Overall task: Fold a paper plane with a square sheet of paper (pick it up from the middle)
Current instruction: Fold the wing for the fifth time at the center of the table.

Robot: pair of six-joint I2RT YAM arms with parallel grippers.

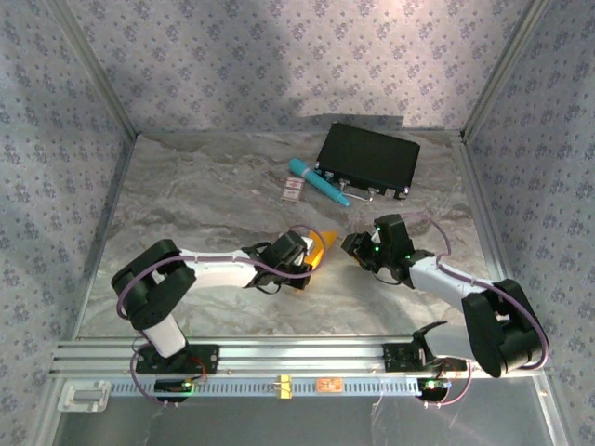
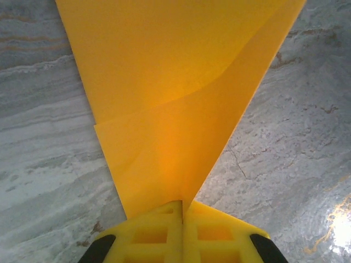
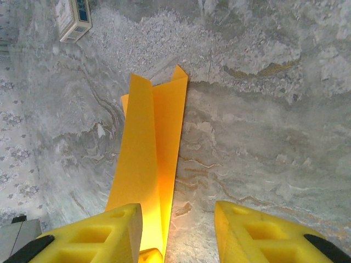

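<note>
Grey marbled table (image 1: 204, 204) ran back to patterned walls, with a black case (image 1: 369, 158) lying far off at the back right. Both arms reached in towards the middle and met almost tip to tip. The left gripper (image 2: 182, 211) had its fingers pressed fully together on the narrow end of the folded orange sheet of paper (image 2: 164, 82), which was raised off the table and fanned wider as it ran away from that wrist, with a soft fold line across it. From above, the sheet showed as a small orange wedge between the two tools, just beyond the left tip and pointing at the right one. The right gripper (image 3: 176, 211) stood part open with nothing in its grasp. In its own wrist view the sheet ran lengthwise straight away from the camera, inside the gap but hard by the finger on the left of that view; I could not tell whether the two touched. I judged that the right side would need a small shift towards that finger to centre the sheet before closing. A teal pen (image 1: 319, 182) and a small white-and-red card (image 1: 294, 191) lay well apart from all this, near the case.
</note>
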